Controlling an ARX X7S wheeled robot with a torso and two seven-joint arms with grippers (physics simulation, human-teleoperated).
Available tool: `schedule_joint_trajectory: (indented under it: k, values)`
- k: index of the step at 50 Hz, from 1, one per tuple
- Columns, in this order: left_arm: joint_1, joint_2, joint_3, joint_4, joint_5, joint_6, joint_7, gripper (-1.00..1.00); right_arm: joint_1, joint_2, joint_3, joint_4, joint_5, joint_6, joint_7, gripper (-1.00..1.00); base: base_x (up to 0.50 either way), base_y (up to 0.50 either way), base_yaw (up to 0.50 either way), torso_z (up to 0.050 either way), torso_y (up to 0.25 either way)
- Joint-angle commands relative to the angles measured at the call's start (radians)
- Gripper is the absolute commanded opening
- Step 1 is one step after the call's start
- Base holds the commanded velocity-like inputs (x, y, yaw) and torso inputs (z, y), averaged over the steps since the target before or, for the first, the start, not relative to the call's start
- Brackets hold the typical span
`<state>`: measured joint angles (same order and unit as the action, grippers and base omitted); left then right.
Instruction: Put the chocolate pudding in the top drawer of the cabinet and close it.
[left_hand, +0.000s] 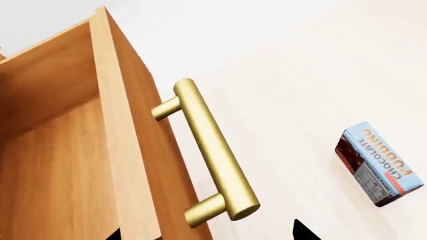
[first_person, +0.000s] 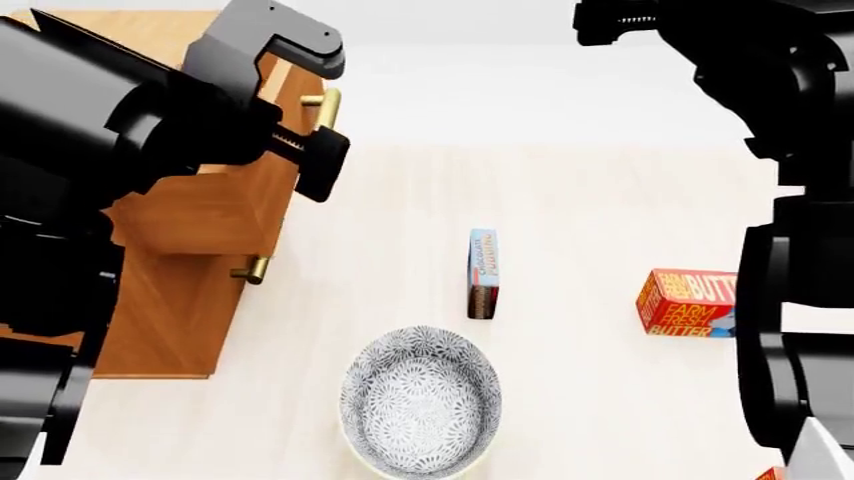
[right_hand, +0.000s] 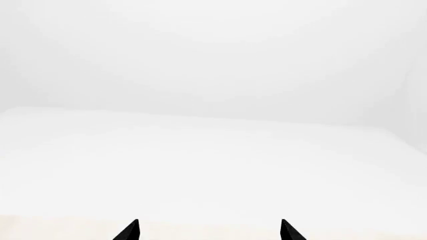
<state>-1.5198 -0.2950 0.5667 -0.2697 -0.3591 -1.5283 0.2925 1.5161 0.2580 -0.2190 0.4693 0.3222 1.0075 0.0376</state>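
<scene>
The chocolate pudding (first_person: 483, 272) stands on edge mid-worktop, long axis running away from the robot. Left claw (left_hand: 207, 235), spread and empty beside the top drawer (left_hand: 60, 150), is nearer.

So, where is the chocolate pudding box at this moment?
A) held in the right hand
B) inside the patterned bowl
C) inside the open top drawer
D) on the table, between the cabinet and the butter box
D: the chocolate pudding stands on the table, apart from the cabinet and the butter box.

The pale worktop (first_person: 601, 230) carries cabinet (first_person: 174, 300), chocolate pudding (first_person: 483, 272), butter box (first_person: 687, 302), bowl (first_person: 420, 400).
</scene>
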Motion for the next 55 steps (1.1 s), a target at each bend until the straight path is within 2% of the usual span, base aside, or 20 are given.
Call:
schedule_joint_trajectory:
  k: [1,13,23,41,48,55]
  values:
    - [-0.006,0.033,0.022,0.062,-0.151,-0.040,-0.056,1.00,0.003,0.008,-0.004,-0.003,0.000,0.009,0.003,1.00,0.00,0.00,0.00,0.000,0.000]
    - [-0.048,0.049,0.053,0.083,-0.441,-0.037,-0.261,1.00,0.010,0.017,-0.005,-0.005,-0.003,0.018,0.014,1.00,0.00,0.00,0.00,0.000,0.000]
    - [-0.068,0.090,0.063,0.082,-0.560,-0.027,-0.342,1.00,0.012,0.026,-0.004,-0.013,-0.001,0.027,0.018,1.00,0.00,0.00,0.00,0.000,0.000]
    - [-0.084,0.157,0.060,0.073,-0.650,-0.005,-0.408,1.00,-0.016,0.067,0.020,-0.091,0.019,0.082,0.029,1.00,0.00,0.00,0.00,0.000,0.000]
    - [-0.119,0.143,0.072,0.060,-0.664,0.008,-0.403,1.00,-0.025,0.069,0.024,-0.104,0.023,0.090,0.034,1.00,0.00,0.00,-0.01,0.000,0.000]
    - [-0.229,0.103,0.107,-0.006,-0.634,0.050,-0.346,1.00,-0.025,0.066,0.023,-0.107,0.026,0.093,0.036,1.00,0.00,0.00,0.00,0.000,0.000]
